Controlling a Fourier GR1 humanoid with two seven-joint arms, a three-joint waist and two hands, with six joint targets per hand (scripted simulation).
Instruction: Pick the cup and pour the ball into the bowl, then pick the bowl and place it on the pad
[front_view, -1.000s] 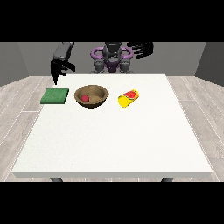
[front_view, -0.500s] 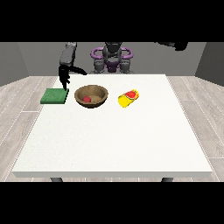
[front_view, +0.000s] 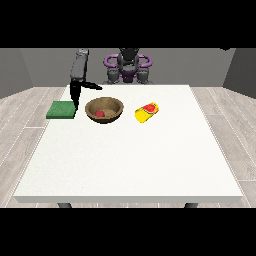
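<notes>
1 round brown wooden bowl (front_view: 104, 110) holding 1 red ball (front_view: 100, 113), 1 yellow cup (front_view: 146, 112) tipped over, 1 flat green pad (front_view: 61, 109). The hand at the view's left (front_view: 76, 93) hangs open, holding nothing, with pad below and bowl beside.

We see a large white table (front_view: 130, 155) standing on a pale plank floor (front_view: 22, 107). Three things lie on it, all in a row near its far edge. At the view's left sits a flat green pad (front_view: 61, 110), close to the table's left side. Just beside it stands a brown wooden bowl (front_view: 104, 110) with a red ball (front_view: 100, 113) inside. Further right, apart from the bowl, a yellow cup (front_view: 147, 112) lies on its side; it seems to show red at its mouth.
</notes>
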